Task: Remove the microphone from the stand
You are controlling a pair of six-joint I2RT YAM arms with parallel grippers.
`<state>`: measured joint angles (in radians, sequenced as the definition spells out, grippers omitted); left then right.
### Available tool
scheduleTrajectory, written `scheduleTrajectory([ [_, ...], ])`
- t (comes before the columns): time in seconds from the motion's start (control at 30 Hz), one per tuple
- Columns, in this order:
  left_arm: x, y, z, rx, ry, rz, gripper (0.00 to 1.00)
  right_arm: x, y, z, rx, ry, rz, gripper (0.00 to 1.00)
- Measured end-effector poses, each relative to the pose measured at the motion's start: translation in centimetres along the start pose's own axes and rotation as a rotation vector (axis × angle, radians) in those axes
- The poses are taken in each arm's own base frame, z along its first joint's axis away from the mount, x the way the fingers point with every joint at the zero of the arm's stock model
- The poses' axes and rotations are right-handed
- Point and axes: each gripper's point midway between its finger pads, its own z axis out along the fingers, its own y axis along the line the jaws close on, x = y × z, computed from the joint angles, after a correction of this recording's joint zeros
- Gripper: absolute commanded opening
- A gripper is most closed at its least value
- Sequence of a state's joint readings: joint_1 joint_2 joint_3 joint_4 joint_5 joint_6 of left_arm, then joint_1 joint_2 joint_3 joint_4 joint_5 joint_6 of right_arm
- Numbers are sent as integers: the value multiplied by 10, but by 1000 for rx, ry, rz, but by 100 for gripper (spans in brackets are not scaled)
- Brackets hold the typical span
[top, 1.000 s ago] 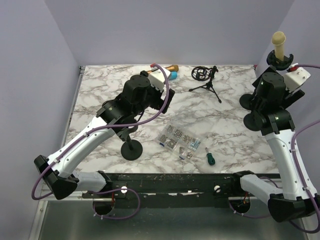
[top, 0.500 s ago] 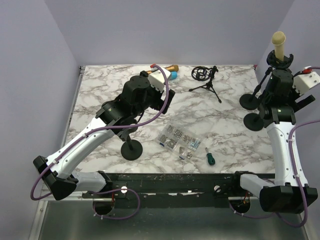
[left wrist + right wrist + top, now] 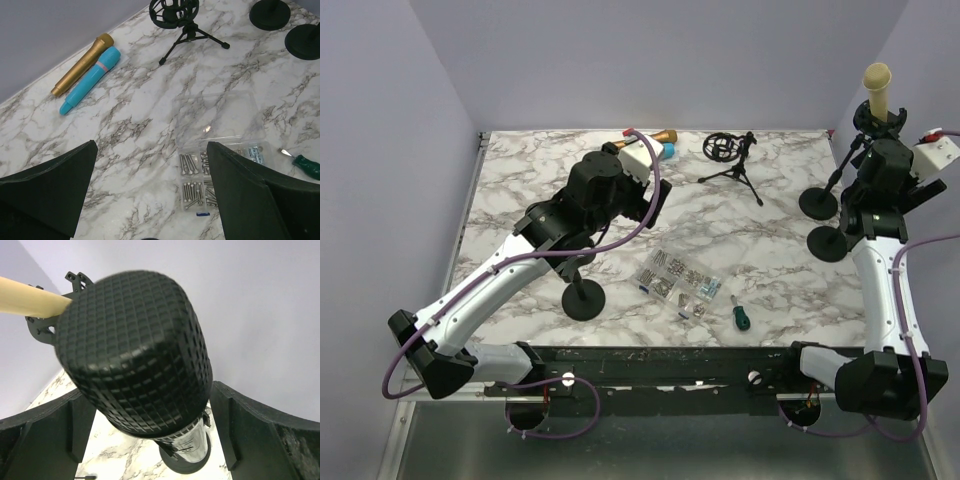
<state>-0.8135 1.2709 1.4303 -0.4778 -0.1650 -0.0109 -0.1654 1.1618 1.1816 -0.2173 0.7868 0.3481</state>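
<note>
Marbled tabletop [image 3: 520, 190], lilac walls [image 3: 670, 60]; right claw [image 3: 147, 400] gapes astride black microphone [image 3: 132, 350], beige microphone [image 3: 30, 300] beyond; left claw [image 3: 151, 144] gapes wide.

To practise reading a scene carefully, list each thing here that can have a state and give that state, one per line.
black microphone: upright, mounted
cream microphone: upright, mounted
gold microphone: lying flat
blue microphone: lying flat
tripod mount: standing, empty
screw box: lid open
left pincer: open, holding nothing
right pincer: open, either side of the black microphone
</note>
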Motion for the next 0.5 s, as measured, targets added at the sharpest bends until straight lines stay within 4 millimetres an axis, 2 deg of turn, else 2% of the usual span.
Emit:
scheduleTrajectory([
  [0.23,7,-1,8,-3,24,9,95,6,5,1,-55,-30,-9,63],
  [0.5,11,0,11,-9,38,35,95,7,14,-3,-127,-33,-13,42],
])
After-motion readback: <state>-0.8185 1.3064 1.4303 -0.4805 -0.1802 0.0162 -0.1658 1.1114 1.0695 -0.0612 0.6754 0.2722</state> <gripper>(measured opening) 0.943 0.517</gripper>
